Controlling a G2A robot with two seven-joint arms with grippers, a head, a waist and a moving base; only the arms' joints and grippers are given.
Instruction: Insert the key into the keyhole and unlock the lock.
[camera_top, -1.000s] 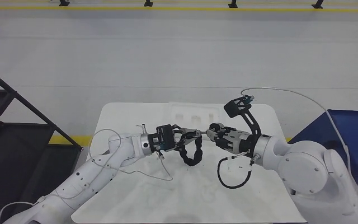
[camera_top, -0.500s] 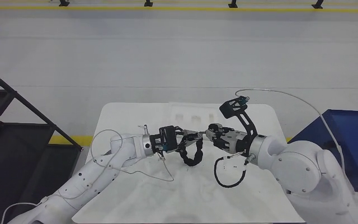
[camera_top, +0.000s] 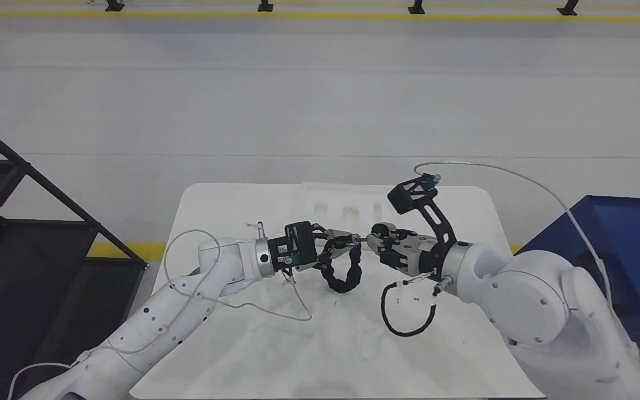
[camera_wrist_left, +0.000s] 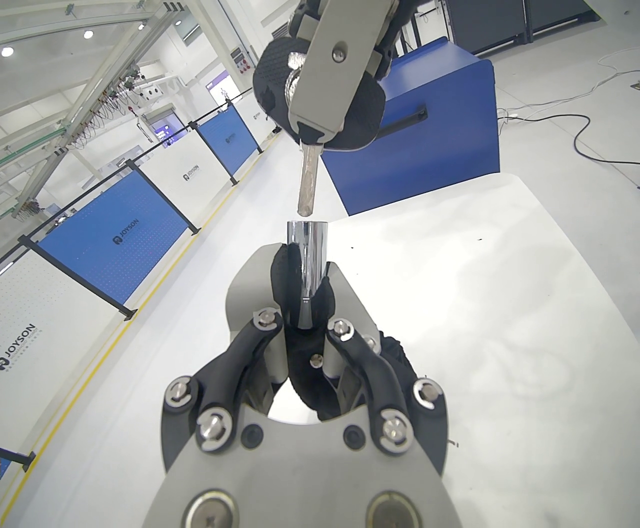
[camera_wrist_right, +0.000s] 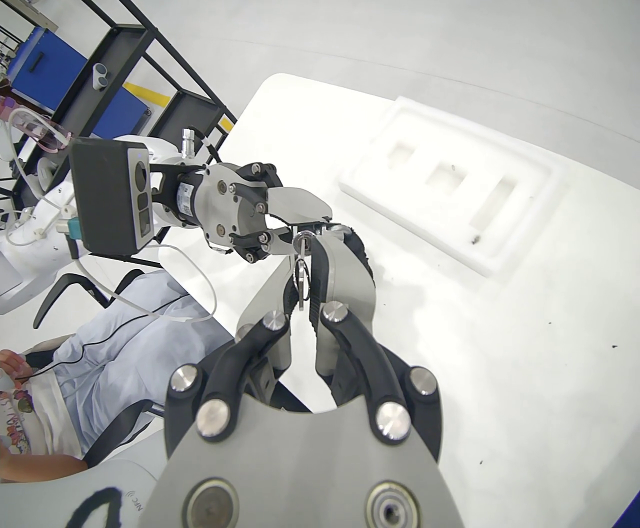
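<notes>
Overhead, gap unclear; left wrist view: left hand clamps lock, right hand clamps key, just apart.

White round-cornered tabletop carrying one flat white foam tray with three rectangular recesses in a row, lying near the far edge, plus a few small dark specks on the bare surface.

Right arm slid left, bringing right gripper and key closer to lock in left gripper; key tip now just short of keyhole.
</notes>
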